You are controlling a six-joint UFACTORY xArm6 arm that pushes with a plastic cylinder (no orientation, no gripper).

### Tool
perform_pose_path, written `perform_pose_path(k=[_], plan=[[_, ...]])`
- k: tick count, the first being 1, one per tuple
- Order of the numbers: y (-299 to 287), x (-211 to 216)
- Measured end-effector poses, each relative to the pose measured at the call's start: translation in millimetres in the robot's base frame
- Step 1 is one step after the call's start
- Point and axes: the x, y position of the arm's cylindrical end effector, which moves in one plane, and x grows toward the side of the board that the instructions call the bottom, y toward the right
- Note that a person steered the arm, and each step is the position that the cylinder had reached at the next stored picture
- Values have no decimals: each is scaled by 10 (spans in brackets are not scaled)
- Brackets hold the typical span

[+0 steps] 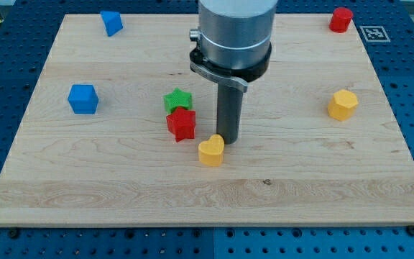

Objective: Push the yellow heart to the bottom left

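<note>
blue cube [83,98] seen far left on worktop [121,180] | red star [182,124] partly masks green star [177,99] | yellow heart [211,151] centred low, touched by my tip [228,139] | no fingers fitted | arm cropped at top

Pale wooden board [322,180], smooth matt; yellow heart [210,151] plastic-looking.

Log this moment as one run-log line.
task: heart to bottom left | tip: touching yellow heart, upper right side | red star, green star: left of tip | heart: mid-board
</note>
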Motion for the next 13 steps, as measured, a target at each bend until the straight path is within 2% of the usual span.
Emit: perform_pose_path(k=[1,2,6,8,9,10,11,13], plan=[[52,10],[367,80],[387,323],[308,323],[303,57],[-48,32],[-235,92],[-194,355]])
